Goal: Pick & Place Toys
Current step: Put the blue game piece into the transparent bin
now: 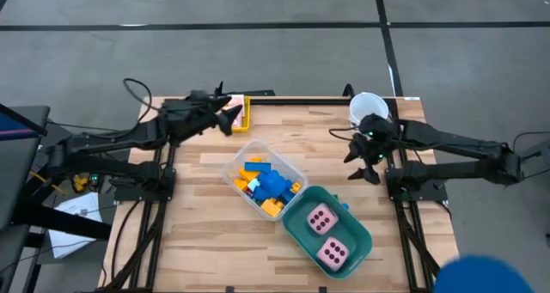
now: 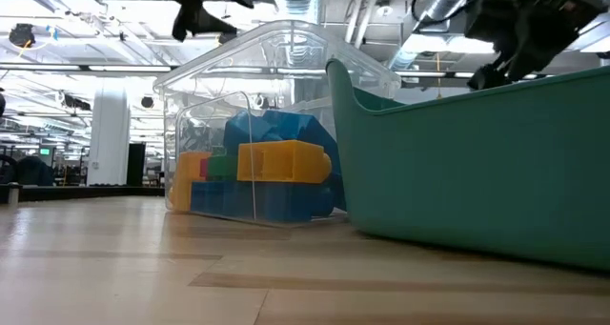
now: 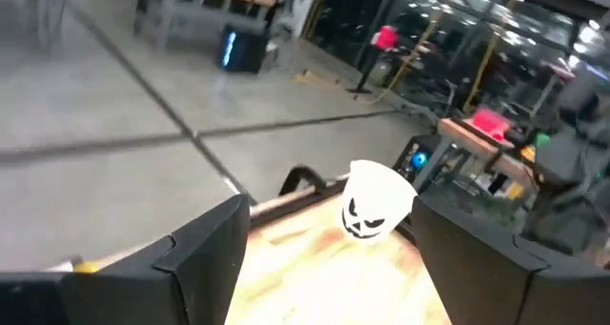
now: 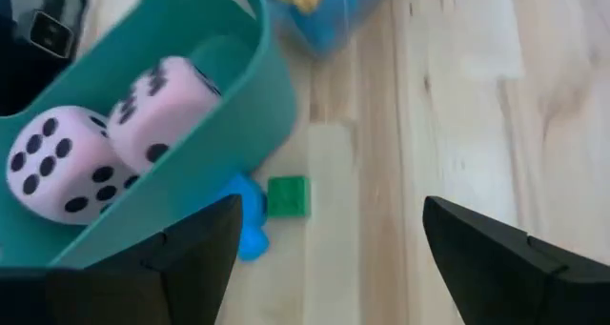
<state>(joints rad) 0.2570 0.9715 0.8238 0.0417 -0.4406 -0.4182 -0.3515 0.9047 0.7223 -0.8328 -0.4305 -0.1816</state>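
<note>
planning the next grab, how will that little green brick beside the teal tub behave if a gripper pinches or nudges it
The green brick looks like hard, blocky plastic, so it should stay stiff when pinched. It lies flat on the table, so a nudge would probably slide it, not roll it. Being small and close to the teal tub, it could slip aside.

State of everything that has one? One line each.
Left pincer: open, empty, above the table's far-left corner.
Right pincer: open, empty, by the white cup.
Clear box: holds bricks.
Teal tub: upright, holds two dice.
Green brick: loose on table.
</note>
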